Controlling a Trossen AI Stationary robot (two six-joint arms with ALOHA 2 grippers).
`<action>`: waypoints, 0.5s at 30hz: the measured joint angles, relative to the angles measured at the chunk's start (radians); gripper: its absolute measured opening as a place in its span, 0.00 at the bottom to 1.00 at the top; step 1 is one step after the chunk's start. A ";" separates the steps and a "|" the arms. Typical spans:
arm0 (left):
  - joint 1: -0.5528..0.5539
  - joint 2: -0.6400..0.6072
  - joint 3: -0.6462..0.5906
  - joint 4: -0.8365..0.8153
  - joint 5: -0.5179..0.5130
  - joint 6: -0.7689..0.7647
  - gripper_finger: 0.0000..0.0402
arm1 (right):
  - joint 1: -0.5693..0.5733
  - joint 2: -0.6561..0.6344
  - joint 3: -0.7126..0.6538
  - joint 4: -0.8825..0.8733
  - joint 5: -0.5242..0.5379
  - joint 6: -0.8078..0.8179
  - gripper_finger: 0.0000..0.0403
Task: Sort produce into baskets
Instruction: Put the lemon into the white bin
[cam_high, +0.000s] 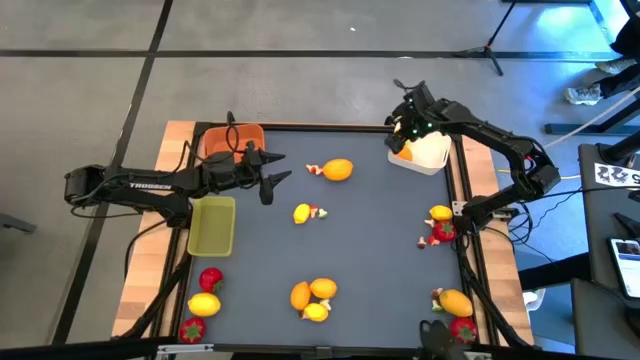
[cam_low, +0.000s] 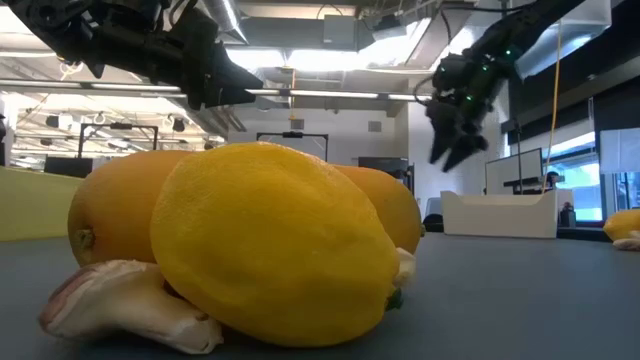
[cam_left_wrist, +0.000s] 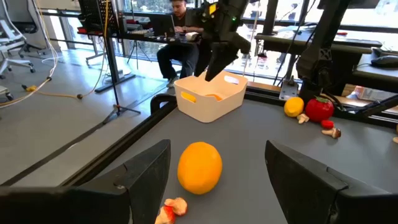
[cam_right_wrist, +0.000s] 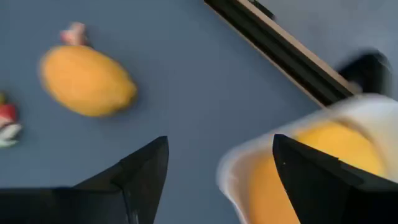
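Observation:
My right gripper (cam_high: 405, 130) hangs open over the left rim of the white basket (cam_high: 428, 155) at the table's far right. An orange fruit (cam_right_wrist: 323, 162) lies inside that basket. My left gripper (cam_high: 268, 172) is open in the air beside the orange basket (cam_high: 236, 140), with nothing between its fingers. It points toward an orange fruit (cam_left_wrist: 199, 167) lying on the mat with pale-and-red bits (cam_left_wrist: 171, 208) beside it. The yellow-green basket (cam_high: 212, 225) sits at the left edge.
Loose produce lies over the mat: a yellow fruit (cam_high: 303, 212) in the middle, a citrus cluster (cam_high: 315, 297) near the front, strawberries and lemons at the near left (cam_high: 203, 300), right (cam_high: 440, 225) and near right (cam_high: 455, 302). A person (cam_left_wrist: 180, 31) sits beyond the table.

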 joint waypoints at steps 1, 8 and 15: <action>0.000 0.000 0.000 0.000 0.000 -0.004 0.64 | 0.028 0.000 0.000 0.025 0.000 0.000 0.71; 0.003 0.000 0.000 0.001 0.000 -0.009 0.64 | 0.197 0.000 0.000 0.178 0.005 0.000 0.71; 0.002 0.002 0.000 -0.003 0.001 -0.078 0.64 | 0.313 0.001 -0.031 0.365 0.063 -0.011 0.71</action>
